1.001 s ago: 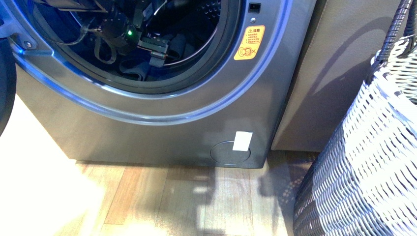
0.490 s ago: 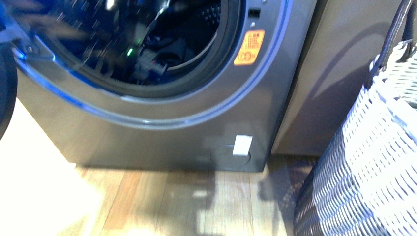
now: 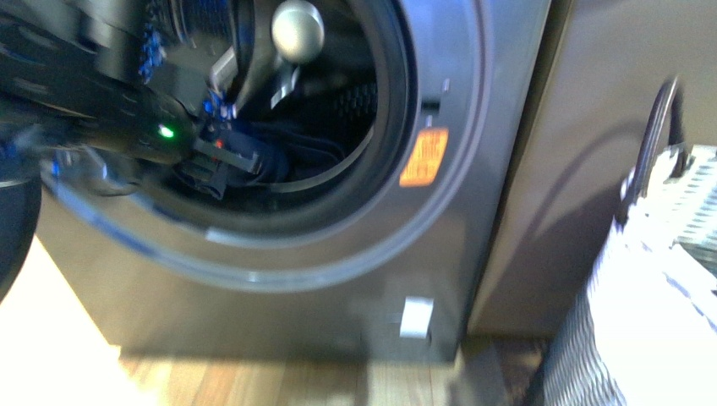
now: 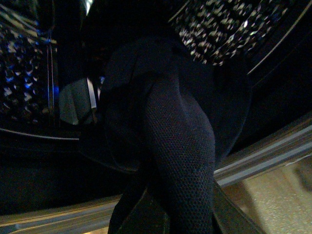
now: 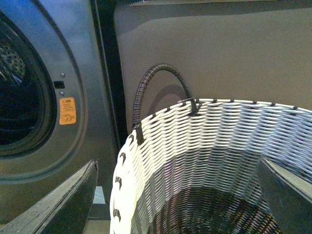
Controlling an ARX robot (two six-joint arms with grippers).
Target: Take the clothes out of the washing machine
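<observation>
Filling the front view, the washing machine [image 3: 482, 220] stands open-mouthed, the woven basket [image 5: 209, 141] just beside it to the right. The dark clothes [image 4: 180, 141] hang in its drum [image 4: 229, 24] from the left gripper [image 3: 211, 165], the nearer one by far; fabric crowds its wrist view, and its jaws hold it. The right gripper [image 5: 176, 163] hovers over the basket, jaws spread wide.

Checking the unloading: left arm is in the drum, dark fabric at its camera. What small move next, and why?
Probably draw the left hand out of the washing machine: the clothes hang bunched at its camera, and the basket stands open alongside.
</observation>
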